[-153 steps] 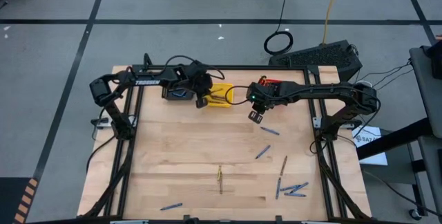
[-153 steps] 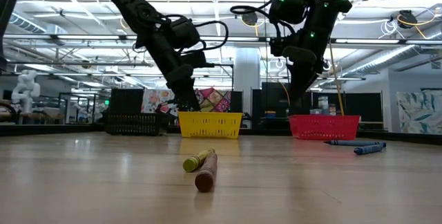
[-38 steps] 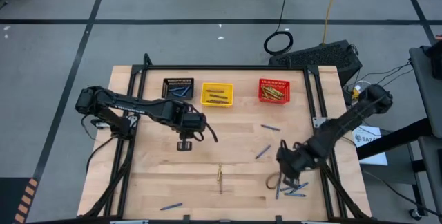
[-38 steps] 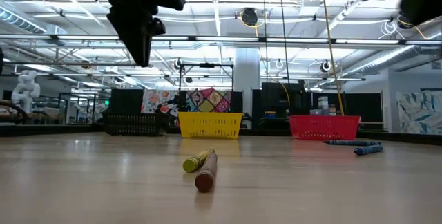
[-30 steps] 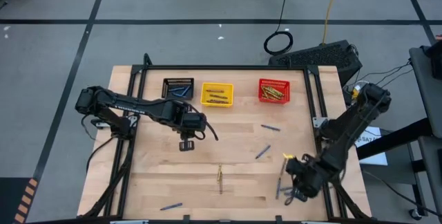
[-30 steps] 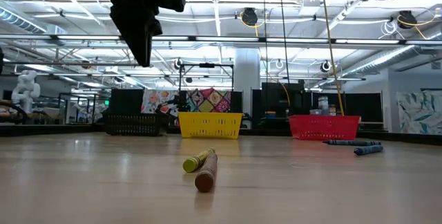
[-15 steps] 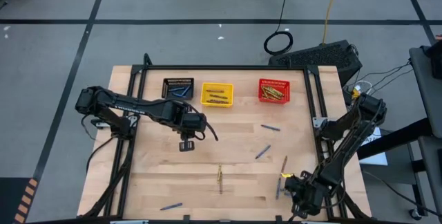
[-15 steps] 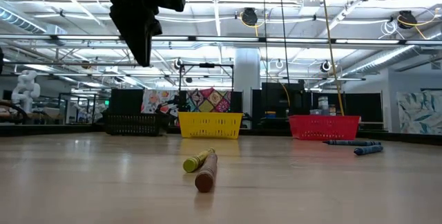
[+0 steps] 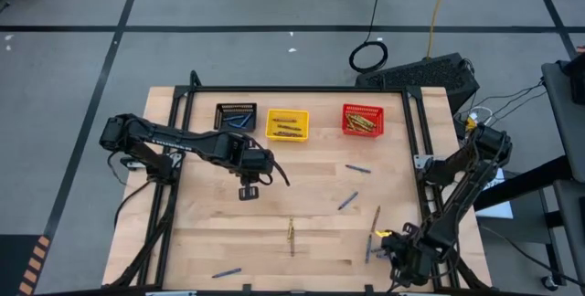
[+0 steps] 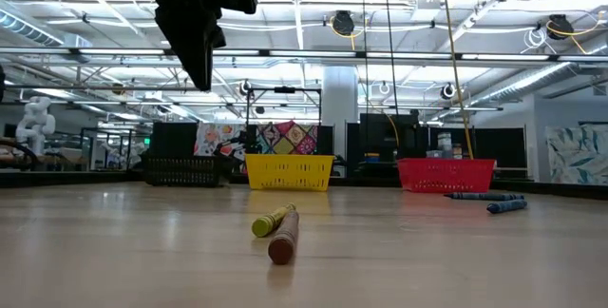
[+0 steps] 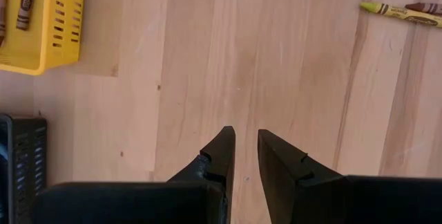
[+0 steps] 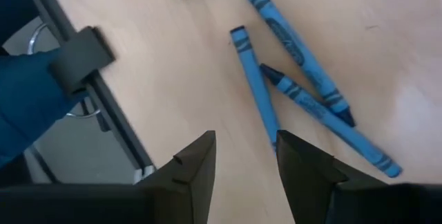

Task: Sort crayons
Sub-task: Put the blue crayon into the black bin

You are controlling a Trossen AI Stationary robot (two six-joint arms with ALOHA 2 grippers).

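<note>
just beyond right fingers: blue crayons

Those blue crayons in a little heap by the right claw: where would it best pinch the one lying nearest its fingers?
Probably at the middle of the nearest blue crayon, coming straight down with the open right gripper turned so its fingers close across the thin stick. It lies flat on the table, and its near end is free, while a neighbouring blue crayon crowds the far half.
</note>
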